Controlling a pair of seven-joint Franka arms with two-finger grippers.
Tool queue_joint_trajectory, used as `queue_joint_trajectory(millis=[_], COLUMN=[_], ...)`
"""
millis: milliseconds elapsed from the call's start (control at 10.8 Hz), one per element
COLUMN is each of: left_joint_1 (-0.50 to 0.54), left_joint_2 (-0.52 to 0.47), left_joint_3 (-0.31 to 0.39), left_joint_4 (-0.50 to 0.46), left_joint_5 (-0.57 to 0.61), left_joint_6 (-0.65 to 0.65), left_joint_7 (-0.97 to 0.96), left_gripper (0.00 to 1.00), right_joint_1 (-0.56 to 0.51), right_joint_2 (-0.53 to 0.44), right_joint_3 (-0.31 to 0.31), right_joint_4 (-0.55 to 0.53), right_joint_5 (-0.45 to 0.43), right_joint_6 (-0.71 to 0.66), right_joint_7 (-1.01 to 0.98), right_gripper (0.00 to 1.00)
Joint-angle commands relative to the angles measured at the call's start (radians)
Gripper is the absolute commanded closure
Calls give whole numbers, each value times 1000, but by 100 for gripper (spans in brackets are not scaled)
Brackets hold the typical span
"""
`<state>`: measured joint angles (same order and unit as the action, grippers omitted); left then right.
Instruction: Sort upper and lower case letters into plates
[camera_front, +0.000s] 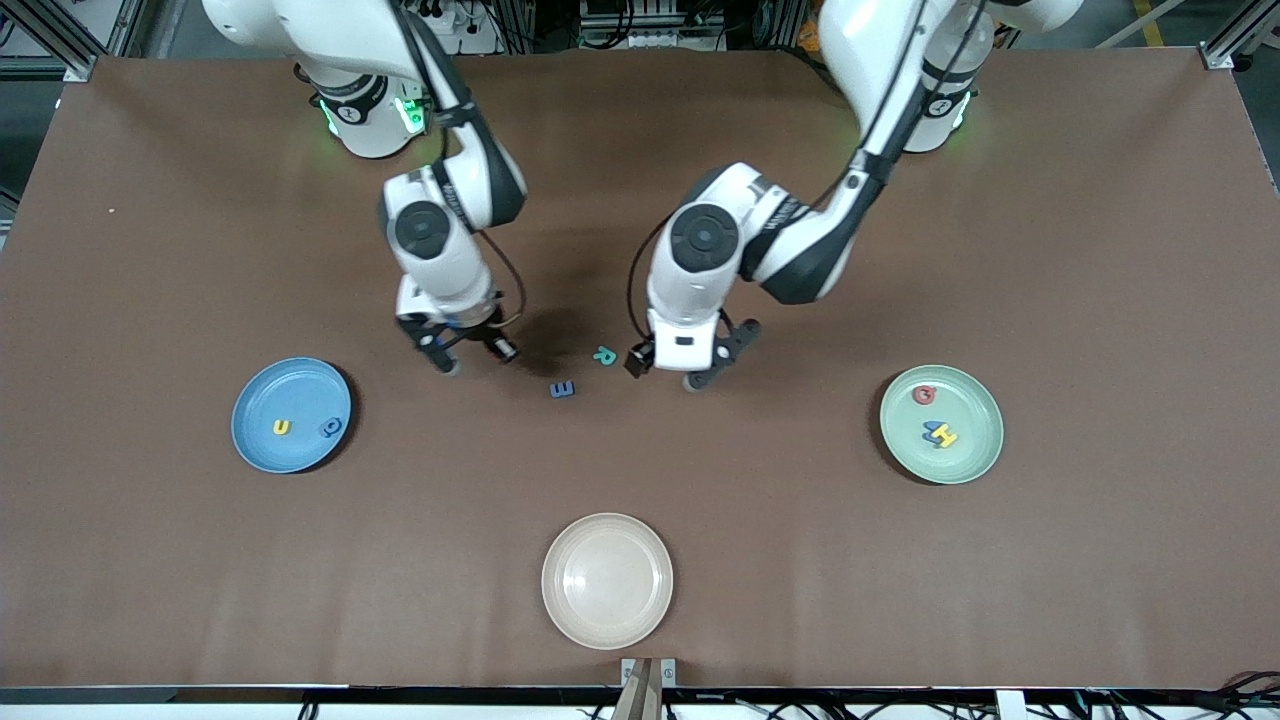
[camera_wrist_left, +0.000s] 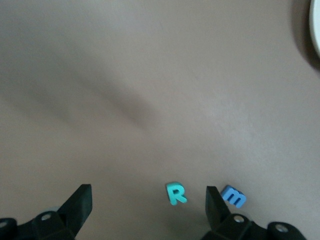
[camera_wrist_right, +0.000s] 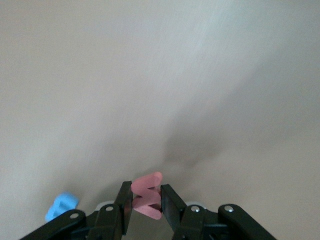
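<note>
the matte blue plate (camera_front: 262, 440) holds two letters and the pale mint plate (camera_front: 975, 440) three, while the right gripper (camera_wrist_right: 146, 201) pinches a small pink letter (camera_wrist_right: 148, 196) above the table and the left gripper (camera_wrist_left: 148, 204) hangs wide over the teal r (camera_wrist_left: 176, 193), the blue letter (camera_front: 562, 389) lying on the table nearer the camera

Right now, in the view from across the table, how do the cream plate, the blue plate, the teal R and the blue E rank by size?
1. Cream plate, though it lies nearest the camera, which may flatter it.
2. Blue plate.
3. Teal R and blue E: both tiny and too alike to rank.
</note>
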<state>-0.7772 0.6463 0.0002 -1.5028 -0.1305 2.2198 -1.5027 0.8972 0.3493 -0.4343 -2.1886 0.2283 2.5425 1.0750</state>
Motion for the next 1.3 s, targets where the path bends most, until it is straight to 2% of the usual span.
queue_joint_trajectory(millis=[0,93,186,372,558,651,744,1023,1209], left_joint_1=[-66,-95,-120,-151,-151,-158,-174,-175,-180], left_joint_2=[77,105,140,188,213,229,240,256,269], left_joint_3=[17,21,30,44,46,56,69,75,75], left_joint_4=[36,38,55,79,79,79,79,81,99], left_joint_5=[-14,-2,20,63,63,65,65,65,65], left_joint_6=[93,121,139,149,202,217,219,250,251], left_joint_7=[-109,-144,-195,-264,-297,-304,-307,-309,-310], left_gripper=[0,0,0,0,2,3,5,8,10], right_joint_1=[5,-16,-73,-237,-338,-357,-363,-362,-348], right_joint_2=[-27,-21,-21,-6,45,68,74,80,82], right_joint_3=[-146,-194,-216,-218,-218,-216,-215,-213,-210], right_joint_4=[-20,-20,-17,13,55,76,99,189,208], right_joint_5=[-9,-9,-10,-12,-12,-14,-12,-9,-4], right_joint_6=[-51,-53,-71,-103,-103,-105,-120,-264,-291], right_joint_7=[-224,-319,-437,-643,-760,-782,-773,-770,-761], right_gripper=[100,100,100,100,100,79,1,0,0])
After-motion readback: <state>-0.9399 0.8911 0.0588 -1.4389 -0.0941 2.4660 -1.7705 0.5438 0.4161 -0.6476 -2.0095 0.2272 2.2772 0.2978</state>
